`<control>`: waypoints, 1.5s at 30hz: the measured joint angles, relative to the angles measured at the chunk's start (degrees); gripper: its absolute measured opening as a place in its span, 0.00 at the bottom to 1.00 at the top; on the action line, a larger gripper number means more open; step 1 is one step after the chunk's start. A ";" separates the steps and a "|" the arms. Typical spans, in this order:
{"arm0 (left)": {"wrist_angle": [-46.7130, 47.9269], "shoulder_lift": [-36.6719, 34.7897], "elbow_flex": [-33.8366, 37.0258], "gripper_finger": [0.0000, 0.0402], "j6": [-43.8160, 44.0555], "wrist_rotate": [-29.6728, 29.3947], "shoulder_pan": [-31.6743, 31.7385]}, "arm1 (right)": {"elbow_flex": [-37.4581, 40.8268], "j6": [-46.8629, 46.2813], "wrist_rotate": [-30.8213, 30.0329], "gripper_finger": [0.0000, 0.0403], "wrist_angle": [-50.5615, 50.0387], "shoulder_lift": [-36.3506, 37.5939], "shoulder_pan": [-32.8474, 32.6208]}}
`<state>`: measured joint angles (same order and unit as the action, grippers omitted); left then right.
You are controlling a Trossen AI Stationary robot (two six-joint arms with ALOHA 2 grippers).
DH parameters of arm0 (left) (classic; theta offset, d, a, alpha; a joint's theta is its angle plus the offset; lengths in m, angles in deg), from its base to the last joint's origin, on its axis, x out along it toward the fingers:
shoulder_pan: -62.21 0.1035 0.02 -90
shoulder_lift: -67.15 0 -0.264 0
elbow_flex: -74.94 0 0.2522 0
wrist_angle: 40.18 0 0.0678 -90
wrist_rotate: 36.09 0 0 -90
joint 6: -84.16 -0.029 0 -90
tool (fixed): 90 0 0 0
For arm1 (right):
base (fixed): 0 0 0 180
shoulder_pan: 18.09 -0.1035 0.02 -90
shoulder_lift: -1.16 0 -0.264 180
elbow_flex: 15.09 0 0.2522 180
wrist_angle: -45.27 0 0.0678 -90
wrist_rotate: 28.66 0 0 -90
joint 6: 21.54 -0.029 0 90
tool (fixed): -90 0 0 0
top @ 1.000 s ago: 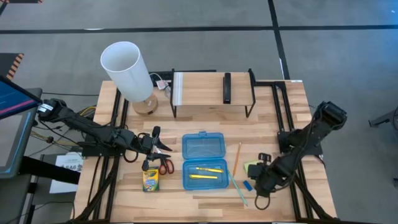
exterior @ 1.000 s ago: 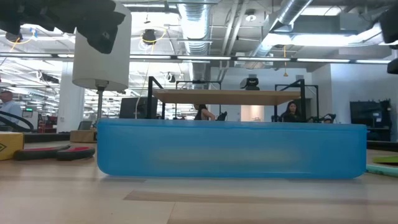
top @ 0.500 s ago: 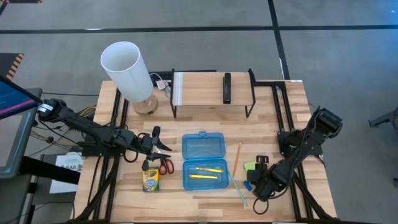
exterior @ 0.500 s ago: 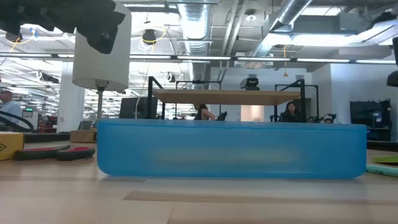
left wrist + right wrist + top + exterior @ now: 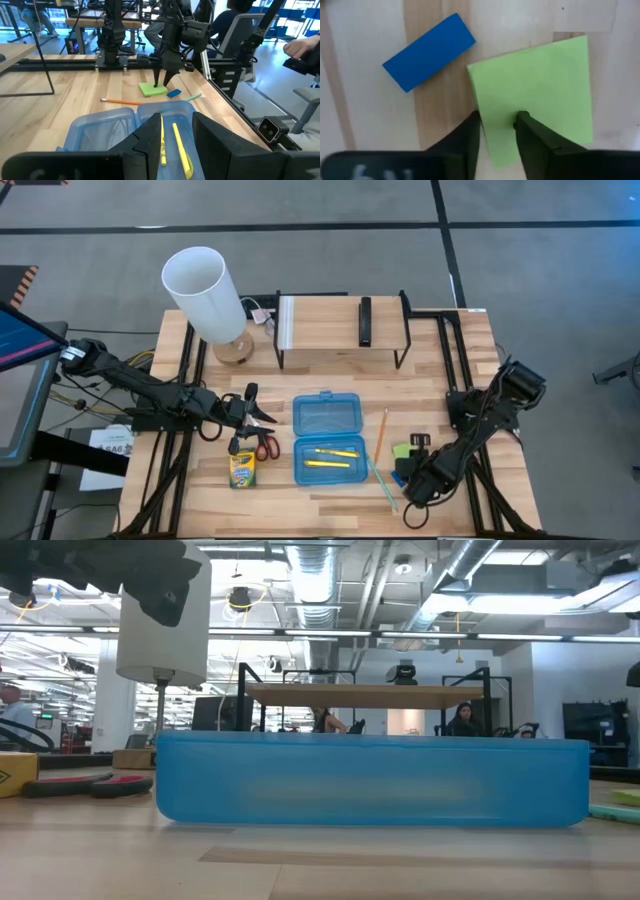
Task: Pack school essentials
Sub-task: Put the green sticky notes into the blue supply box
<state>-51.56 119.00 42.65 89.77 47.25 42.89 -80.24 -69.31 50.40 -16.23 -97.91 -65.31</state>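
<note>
The translucent blue case [image 5: 327, 438] lies open mid-table with two yellow markers [image 5: 330, 457] in its near half. To its left lie the red-handled scissors [image 5: 265, 447] and the yellow-green crayon box [image 5: 242, 470]. To its right lie the orange pencil [image 5: 381, 433], the teal pen [image 5: 380, 478], the lime sticky-note pad [image 5: 403, 449] and the blue eraser [image 5: 429, 51]. My right gripper [image 5: 497, 130] points down at the pad [image 5: 540, 95], narrowly open. One finger is over the pad and the other just off its edge. My left gripper [image 5: 258, 408] hovers open above the scissors, holding nothing. My right gripper comes at the sticky-note pad from above, pointing down, at the pad's edge [image 5: 477, 107] on the eraser's side. In the left wrist view its fingertips [image 5: 162, 82] reach down to the pad [image 5: 150, 90], which lies flat on the table. I cannot tell whether they touch it.
A lamp with a white shade [image 5: 205, 292] stands at the far left. A black-framed wooden shelf [image 5: 340, 325] at the far edge carries a black bar-shaped device [image 5: 365, 320]. In the low view the case's wall [image 5: 370, 780] fills the middle.
My right arm has folded lower, and its gripper has moved down and slightly toward the table's near edge, onto the sticky-note pad. The left arm and all the objects have kept still.
</note>
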 joint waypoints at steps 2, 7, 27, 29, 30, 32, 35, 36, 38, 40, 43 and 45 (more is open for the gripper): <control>0.02 0.00 0.00 0.24 0.00 0.00 0.00 | -0.65 0.44 0.23 0.24 -0.51 0.00 0.05; 0.02 0.00 0.00 0.24 0.00 0.00 0.00 | -2.69 0.51 -0.39 0.08 -3.62 -0.36 0.15; 0.00 0.01 0.00 0.24 0.02 -0.01 0.00 | -11.77 -2.93 -5.44 0.00 -14.95 -0.15 1.83; 0.00 0.02 0.00 0.24 0.02 -0.02 0.00 | -13.73 -1.94 -6.77 0.00 -15.58 -0.15 2.12; 0.00 0.02 0.00 0.24 0.02 0.00 0.00 | -14.79 -1.46 -7.45 0.00 -16.15 -0.15 2.36; 0.00 0.02 0.00 0.24 0.02 0.00 0.00 | -16.88 -0.66 -8.70 0.00 -17.51 -0.13 2.69; 0.00 0.02 0.00 0.24 0.02 -0.01 0.00 | -19.75 0.47 -10.61 0.00 -20.14 -0.11 3.25; 0.00 0.02 0.00 0.24 0.02 -0.02 0.00 | -20.84 0.71 -11.41 0.00 -21.01 -0.11 3.38; 0.00 0.02 0.00 0.24 0.02 -0.02 0.00 | -23.03 1.59 -13.13 0.00 -22.09 -0.11 3.50; 0.00 0.02 0.00 0.24 0.02 -0.02 0.00 | -25.10 2.99 -15.52 0.00 -22.41 -0.09 3.66; -0.04 0.02 0.00 0.24 0.02 -0.02 0.00 | -27.43 6.27 -18.36 0.00 -19.47 -0.09 4.74; -0.07 0.02 0.00 0.24 0.09 -0.01 0.00 | -27.95 9.94 -19.40 0.00 -15.18 -0.01 6.02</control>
<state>-51.63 119.03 42.65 89.85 47.24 42.89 -108.20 -59.37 31.00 -31.42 -97.92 -59.30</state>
